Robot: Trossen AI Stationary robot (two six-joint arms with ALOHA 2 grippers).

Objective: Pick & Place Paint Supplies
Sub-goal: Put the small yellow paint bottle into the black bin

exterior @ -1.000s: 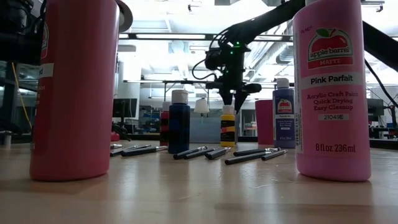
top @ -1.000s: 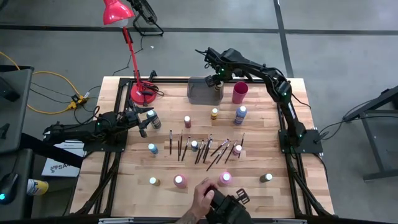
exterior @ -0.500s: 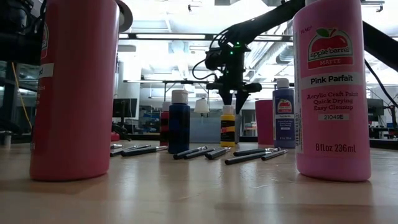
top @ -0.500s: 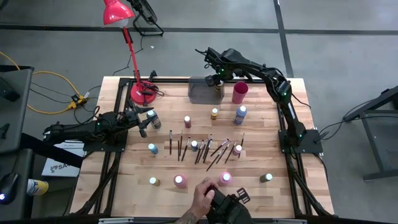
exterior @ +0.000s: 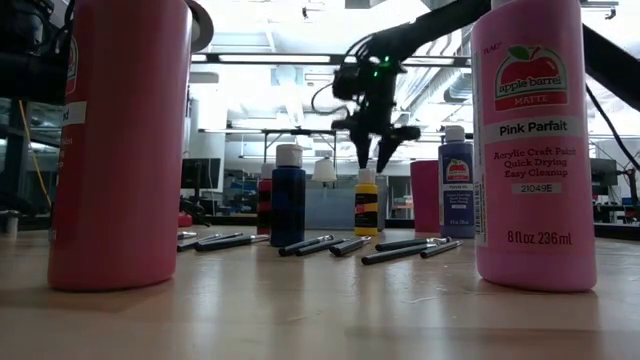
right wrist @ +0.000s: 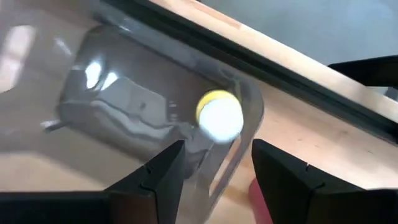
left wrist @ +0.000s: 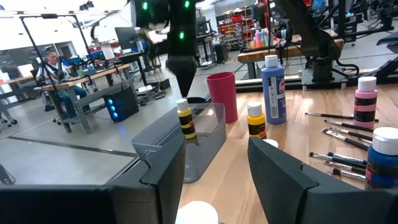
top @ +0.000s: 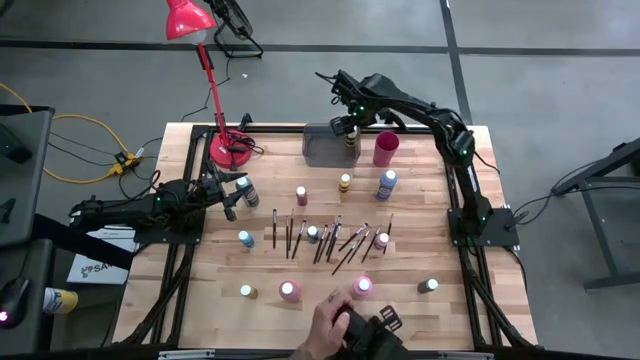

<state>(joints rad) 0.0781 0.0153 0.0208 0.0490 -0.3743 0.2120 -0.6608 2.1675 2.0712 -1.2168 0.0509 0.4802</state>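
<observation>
While the left gripper (top: pixel 232 197) waits near the table's left edge, apparently open, the right gripper (top: pixel 345 120) hovers with fingers spread and empty above the yellow bottle (right wrist: pixel 219 116), which stands upright inside the grey bin (top: pixel 318 148).

A yellow bottle (right wrist: pixel 219 116) stands in the grey bin (right wrist: pixel 124 118) — right gripper (right wrist: pixel 214 163) spread above it.
</observation>
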